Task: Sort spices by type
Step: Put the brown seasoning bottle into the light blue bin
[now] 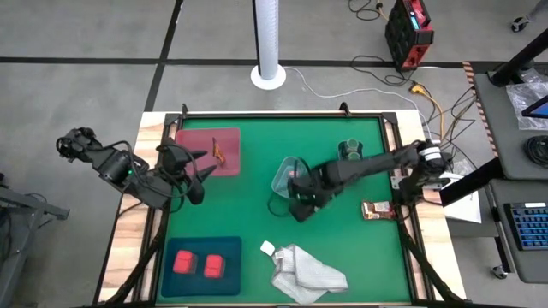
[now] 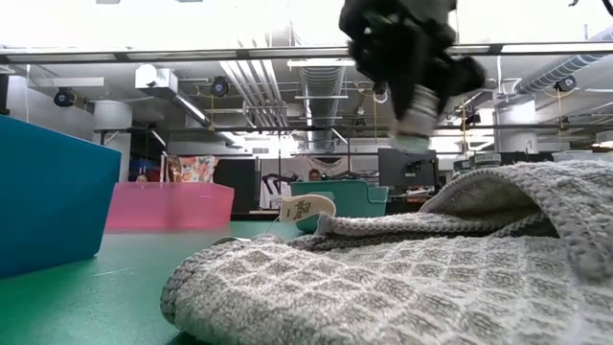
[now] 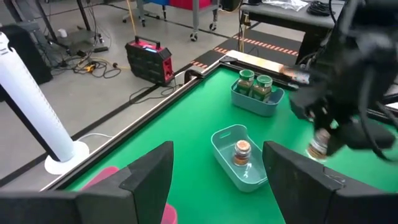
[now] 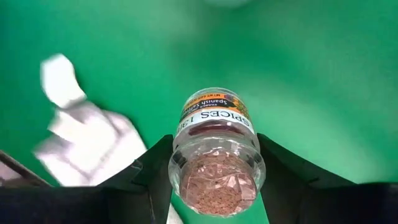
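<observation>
High view is showing most of the sorting already done. Going left to right: two red blocks [image 1: 199, 264] are lying in the teal tray [image 1: 171, 282], one sachet [image 1: 217, 153] is sitting on the pink tray [image 1: 193, 141], and the left gripper [image 1: 195, 175] is waiting beside that tray with its fingers spread and nothing between them. One tan-topped jar [image 3: 242, 151] is standing in the near tub [image 1: 281, 180]. Next to that tub, the right gripper [image 4: 214, 186] is clamping the second tan-topped jar [image 4: 216, 152] and holding it above the green mat. Two green jars [image 3: 255, 84] are sitting together in the far tub [image 3: 255, 101]. The second sachet [image 1: 374, 210] is lying loose near the table's right edge. So the held jar and that sachet appear to be what is left. The cloth [image 1: 304, 272] is bunched at the front, below the right arm; the mat between the tubs and the pink tray is looking open for moving
</observation>
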Robot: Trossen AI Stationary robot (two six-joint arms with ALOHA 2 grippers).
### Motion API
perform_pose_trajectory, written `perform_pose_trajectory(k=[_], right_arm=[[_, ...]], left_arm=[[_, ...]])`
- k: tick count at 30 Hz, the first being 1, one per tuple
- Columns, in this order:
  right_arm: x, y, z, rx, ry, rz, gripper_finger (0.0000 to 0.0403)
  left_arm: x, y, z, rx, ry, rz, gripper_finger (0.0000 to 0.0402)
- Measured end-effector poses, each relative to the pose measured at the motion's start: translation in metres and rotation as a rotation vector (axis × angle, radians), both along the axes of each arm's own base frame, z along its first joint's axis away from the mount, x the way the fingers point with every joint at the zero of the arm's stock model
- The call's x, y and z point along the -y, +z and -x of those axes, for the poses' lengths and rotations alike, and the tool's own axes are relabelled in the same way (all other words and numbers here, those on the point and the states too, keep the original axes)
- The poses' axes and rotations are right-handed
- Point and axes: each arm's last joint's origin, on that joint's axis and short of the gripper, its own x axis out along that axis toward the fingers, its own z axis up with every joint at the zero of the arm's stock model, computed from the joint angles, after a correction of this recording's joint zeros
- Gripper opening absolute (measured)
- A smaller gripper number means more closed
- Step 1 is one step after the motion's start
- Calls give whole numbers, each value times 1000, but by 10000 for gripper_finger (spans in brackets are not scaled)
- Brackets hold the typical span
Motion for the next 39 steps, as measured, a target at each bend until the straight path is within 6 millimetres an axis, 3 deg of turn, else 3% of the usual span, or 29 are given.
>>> perform_pose_trajectory(k=[9,18,24,39], right_arm=[[64,35,-23,156,-27,59,176],[94,34,-62,175,17,88,176],[100,23,-75,3,95,77,176],[88,-19,-94,-89,175,100,176]], left_arm=[[-4,1,6,-12,-2,-11,231],[-8,4,13,6,16,-20,231],[-12,5,19,13,17,-16,231],[-16,6,25,9,18,-17,231]])
